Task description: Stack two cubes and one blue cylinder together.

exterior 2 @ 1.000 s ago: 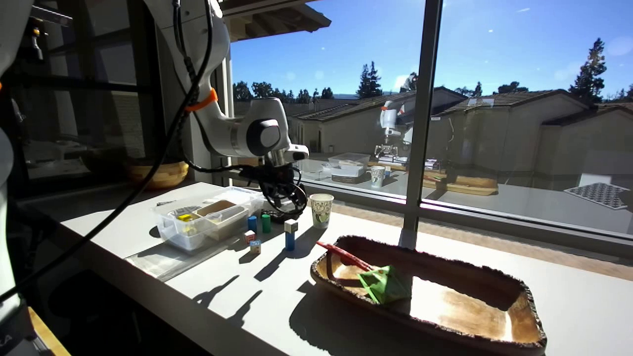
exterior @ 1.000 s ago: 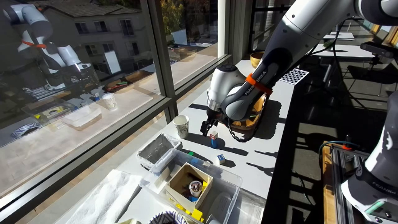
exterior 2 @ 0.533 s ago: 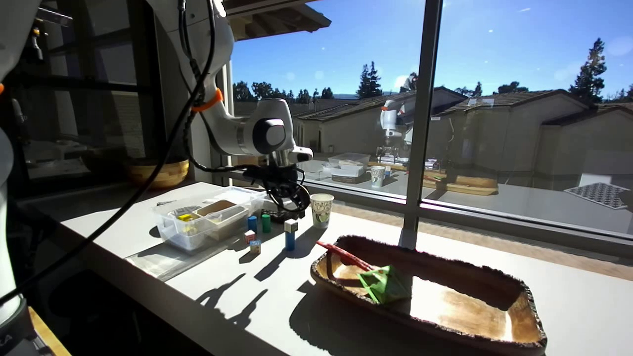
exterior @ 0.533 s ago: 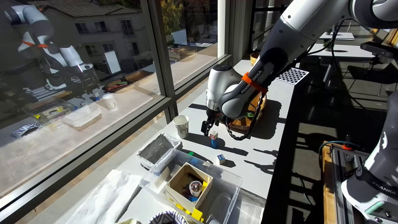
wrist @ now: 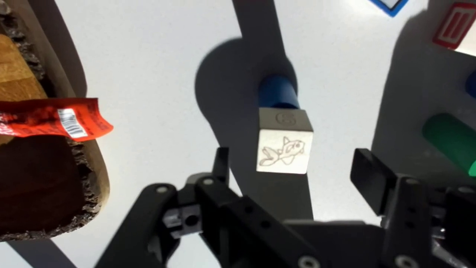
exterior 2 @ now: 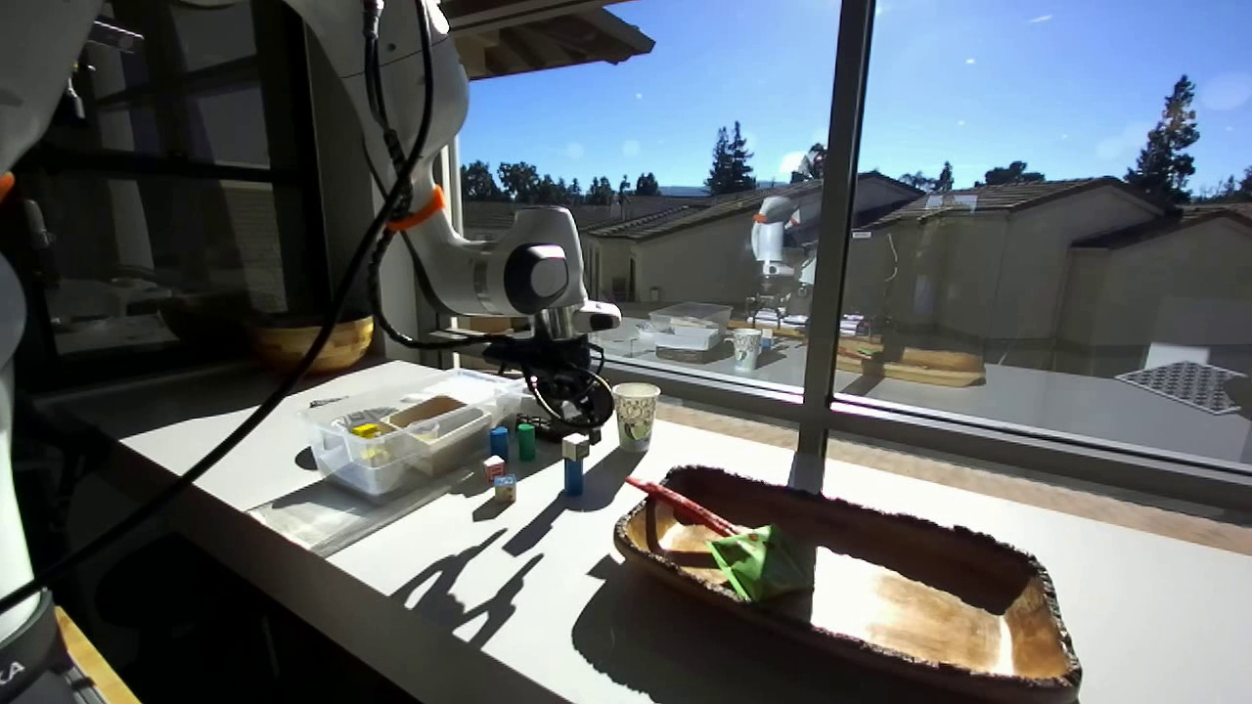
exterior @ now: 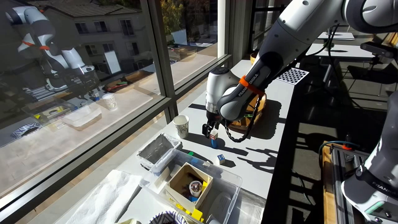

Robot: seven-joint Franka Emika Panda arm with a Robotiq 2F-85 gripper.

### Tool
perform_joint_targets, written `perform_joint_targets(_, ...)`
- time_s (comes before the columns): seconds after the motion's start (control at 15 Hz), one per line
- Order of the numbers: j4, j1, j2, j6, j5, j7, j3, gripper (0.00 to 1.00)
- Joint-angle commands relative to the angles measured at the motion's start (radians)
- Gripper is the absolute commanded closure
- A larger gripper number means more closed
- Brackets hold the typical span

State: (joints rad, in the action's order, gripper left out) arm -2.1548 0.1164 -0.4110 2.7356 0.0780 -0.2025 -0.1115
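A pale cube with a fish drawing sits on top of a standing blue cylinder. This stack also shows in both exterior views, with the cube over the cylinder. My gripper is open and empty. In the wrist view its fingers lie on either side of the cube, apart from it; in an exterior view the gripper is just above and beside the stack. A blue-edged cube and a red-marked cube stand together on the table. A second blue cylinder stands behind them.
A green cylinder stands near the clear plastic bin. A white paper cup stands behind the stack, by the window. A wooden tray holds a green and a red packet; the red one sticks out over its rim.
The gripper has moved slightly down and toward the stack, and its shadow has shifted along the table. The cubes and cylinders have not moved.
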Motion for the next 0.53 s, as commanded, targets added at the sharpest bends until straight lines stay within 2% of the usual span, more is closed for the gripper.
perform_joint_targets(0.0, 0.027, 0.003, -0.024, -0.036, 0.019, -0.03, -0.009, 0.47)
perform_joint_targets(0.33, 0.029, 0.009, -0.019, -0.039, 0.027, -0.049, -0.028, 0.86)
perform_joint_targets(0.4, 0.03, 0.009, -0.018, -0.04, 0.027, -0.051, -0.03, 0.91)
perform_joint_targets(0.47, 0.03, 0.01, -0.015, -0.042, 0.027, -0.051, -0.03, 0.91)
